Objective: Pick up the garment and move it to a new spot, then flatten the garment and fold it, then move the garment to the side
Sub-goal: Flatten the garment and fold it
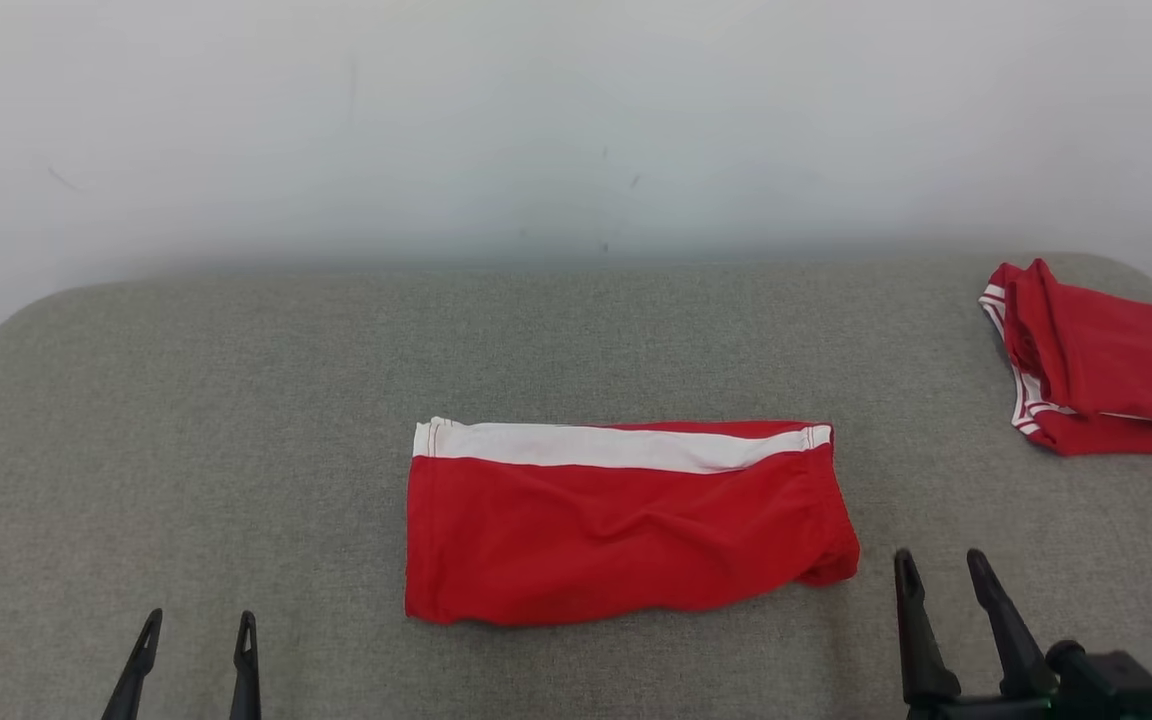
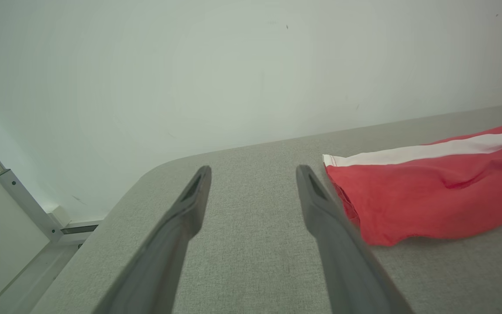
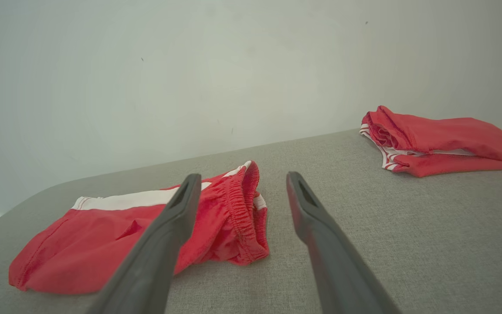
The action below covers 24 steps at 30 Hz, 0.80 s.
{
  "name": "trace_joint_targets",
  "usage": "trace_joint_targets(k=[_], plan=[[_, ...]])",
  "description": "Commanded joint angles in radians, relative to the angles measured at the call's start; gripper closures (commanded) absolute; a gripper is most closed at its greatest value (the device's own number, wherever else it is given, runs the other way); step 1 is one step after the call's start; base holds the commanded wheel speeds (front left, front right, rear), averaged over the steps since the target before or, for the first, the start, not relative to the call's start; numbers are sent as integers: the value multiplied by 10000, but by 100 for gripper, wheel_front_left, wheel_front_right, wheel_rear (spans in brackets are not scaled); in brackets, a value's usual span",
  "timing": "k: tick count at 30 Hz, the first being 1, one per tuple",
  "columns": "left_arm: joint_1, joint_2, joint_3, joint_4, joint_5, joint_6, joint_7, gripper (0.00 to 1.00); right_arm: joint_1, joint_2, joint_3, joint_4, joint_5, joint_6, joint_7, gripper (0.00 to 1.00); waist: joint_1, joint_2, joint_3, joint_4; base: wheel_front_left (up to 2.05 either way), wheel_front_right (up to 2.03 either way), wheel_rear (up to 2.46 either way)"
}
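Folded red garment (image 1: 626, 530) with white band (image 1: 596, 447), flat at mid tabletop (image 1: 236, 400), between left gripper (image 1: 201, 617) and right gripper (image 1: 939, 556), both spread wide, holding nothing, clear of cloth. Second red pile (image 1: 1106, 370) at far right corner, well apart. From right wrist view, gathered elastic waistband (image 3: 244, 209) at garment's near end.

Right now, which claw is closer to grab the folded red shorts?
Right, probably. The right claw sits open just beside the red shorts, and the other red pile lies on that side. The left claw is farther away.
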Motion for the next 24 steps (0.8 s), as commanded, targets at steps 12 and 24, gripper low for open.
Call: trace_joint_targets(k=[12,24], plan=[[-377,-503,79,170,393,-343,-26,0,-2677,-523,110,2351,-191,-30,1193,0,0,0,403,393,0,0,0],[-768,-871,158,363,662,-582,-26,0,-4952,-613,248,6646,4,-30,1006,0,0,0,821,819,0,0,0]])
